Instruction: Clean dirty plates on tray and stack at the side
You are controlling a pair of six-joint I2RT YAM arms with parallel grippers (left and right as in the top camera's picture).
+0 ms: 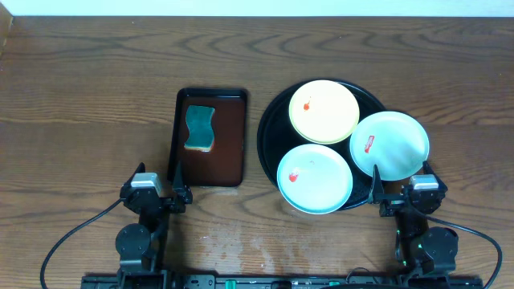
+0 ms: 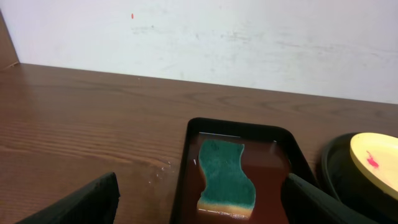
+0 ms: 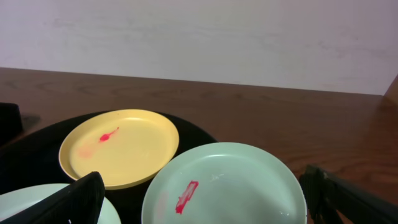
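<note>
Three red-smeared plates on the tray [image 1: 269,136]: yellow plate [image 1: 324,110] at 12 o'clock, mint plate [image 1: 389,144] at 3, second mint plate [image 1: 315,178] at 6. Left fingers [image 2: 87,202] and right fingers [image 3: 74,199] spread wide, holding nothing.

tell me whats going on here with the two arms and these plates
Nothing is being handled yet. The left gripper and right gripper sit open near the table's front edge, holding nothing. The yellow plate, right mint plate and front mint plate lie on the black tray, each with a red smear; none is stacked aside. A green sponge lies in the brown tray ahead of the left gripper.
</note>
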